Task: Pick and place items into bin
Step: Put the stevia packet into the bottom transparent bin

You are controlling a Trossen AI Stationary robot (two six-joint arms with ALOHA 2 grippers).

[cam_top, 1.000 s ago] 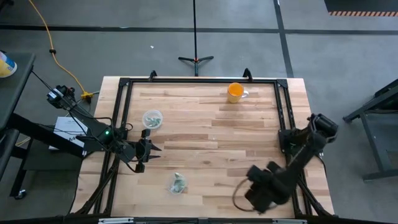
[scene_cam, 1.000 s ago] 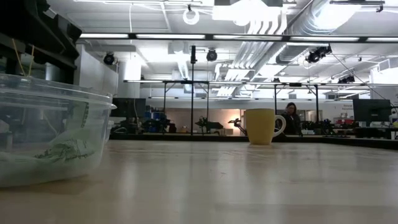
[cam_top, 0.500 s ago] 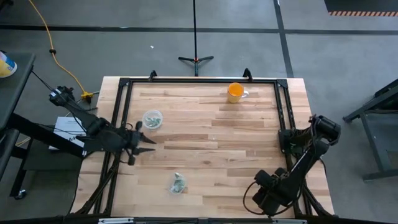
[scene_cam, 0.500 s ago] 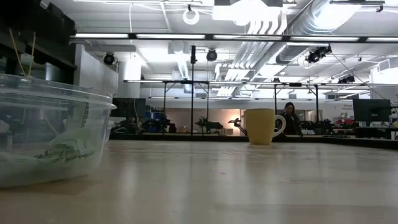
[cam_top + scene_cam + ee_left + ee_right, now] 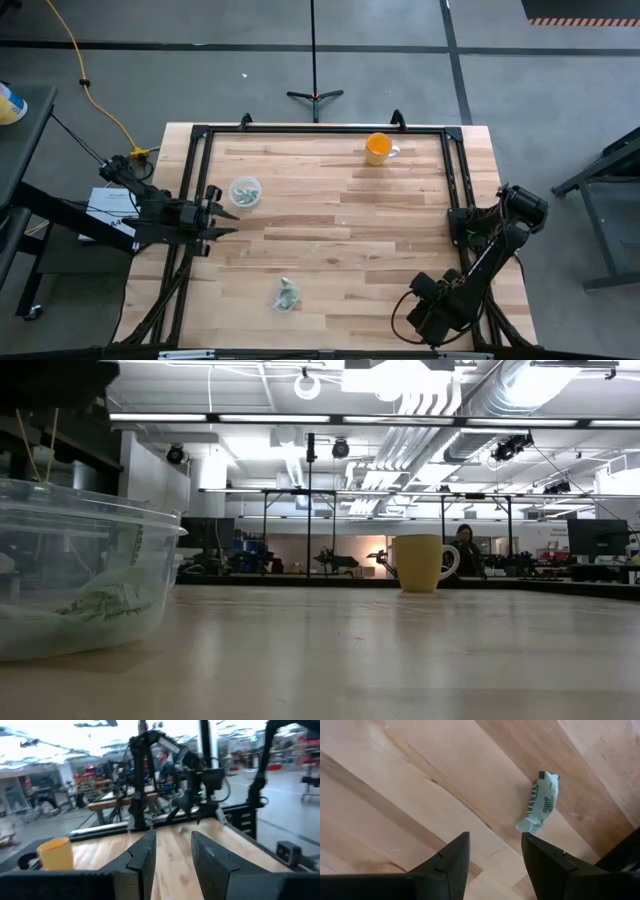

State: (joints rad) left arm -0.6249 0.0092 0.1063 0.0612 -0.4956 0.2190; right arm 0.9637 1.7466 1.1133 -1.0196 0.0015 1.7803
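One small silvery-green wrapped item lies flat on the wood near the table's right near corner. My right gripper hangs above it, pointing down and open; the item lies beyond the fingertips, not between them. From above, that arm hides it. A clear round bin at the left and a second clear tub near the front edge each hold several such pieces; the front tub shows close in the low view. My left gripper is open at the left edge, pointing level across the table.
An orange mug stands at the far side, right of centre, also seen as the mug in the low view. A black metal frame runs around the tabletop. Bare wood lies between the tubs and the right arm. A person sits far off in the room.
My left gripper has drawn back toward the table's left edge and a little toward the far edge, tipping up from a downward slant to level. My right arm has shifted slightly toward the near right corner and sunk, then stayed still.
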